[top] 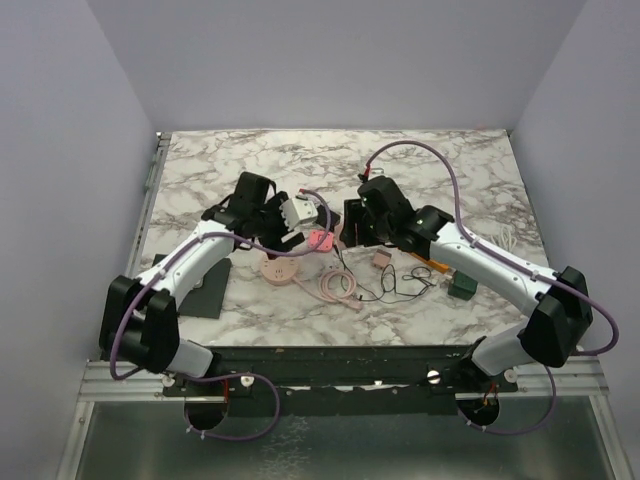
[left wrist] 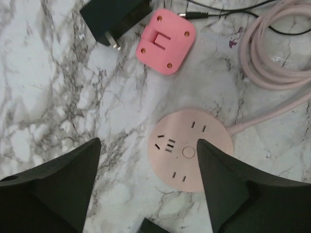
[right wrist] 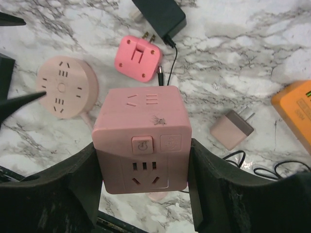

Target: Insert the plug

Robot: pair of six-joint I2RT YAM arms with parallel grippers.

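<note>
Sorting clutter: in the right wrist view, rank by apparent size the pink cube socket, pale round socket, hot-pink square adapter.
1. Pink cube socket, though nearest the camera
2. Pale round socket
3. Hot-pink square adapter

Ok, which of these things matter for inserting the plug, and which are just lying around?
Likely in play: pink cube socket in the right gripper; round pink socket under the open left gripper; pink square plug.
Lying about: black adapter, dusty-pink charger, orange device.

No legible txt; only a power icon on pink cube socket (right wrist: 141,116) btn.
</note>
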